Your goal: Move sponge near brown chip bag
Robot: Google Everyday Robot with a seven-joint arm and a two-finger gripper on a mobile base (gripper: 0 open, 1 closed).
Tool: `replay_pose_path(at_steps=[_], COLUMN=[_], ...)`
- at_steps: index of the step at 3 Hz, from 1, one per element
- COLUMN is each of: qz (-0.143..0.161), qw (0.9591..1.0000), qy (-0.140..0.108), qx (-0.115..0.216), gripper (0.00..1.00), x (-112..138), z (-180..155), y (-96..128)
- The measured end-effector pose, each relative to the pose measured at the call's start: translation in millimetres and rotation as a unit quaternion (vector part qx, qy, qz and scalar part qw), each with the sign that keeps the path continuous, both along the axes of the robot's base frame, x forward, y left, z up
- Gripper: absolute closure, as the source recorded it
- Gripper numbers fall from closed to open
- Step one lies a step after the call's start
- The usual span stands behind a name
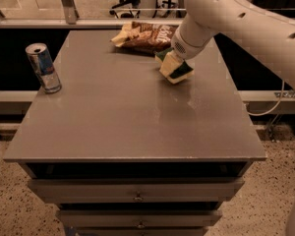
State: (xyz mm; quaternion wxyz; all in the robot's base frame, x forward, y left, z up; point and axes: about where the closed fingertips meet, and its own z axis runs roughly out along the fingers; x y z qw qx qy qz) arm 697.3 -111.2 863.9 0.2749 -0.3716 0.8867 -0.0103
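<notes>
now, nearest: drawers [137, 196] under the front lip of the counter [113, 127]. further back, at the left edge, a can [43, 68], upright, well apart from everything else. right of centre and deeper in, the sponge [179, 72], tilted, pale foam facing out, green top facing up, clamped in the claw [169, 62] at the end of the white arm [226, 18]. looks lifted just off the counter or barely brushing it, hard to say which. just beyond, near the far edge, the bag [145, 36], lying flat, its near corner close to the sponge but seemingly not touching.

seems nearly there: carry about done, release left. to finish well, lower straight down to set the foam flat rather than on a corner, else likely to tip on release. stop short of the bag, so as not to shove or crumple it. open the claw only once settled, then lift up and away to the right, clear of both, without dragging the sponge along.
</notes>
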Motion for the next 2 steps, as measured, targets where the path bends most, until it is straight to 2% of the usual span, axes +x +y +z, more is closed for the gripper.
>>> replay_pose_path(at_steps=[2], qz=[-0.018], qw=[0.9996], qy=[0.004], qx=[-0.021], gripper=[0.39], x=[29.4], z=[-8.5], y=[-8.7])
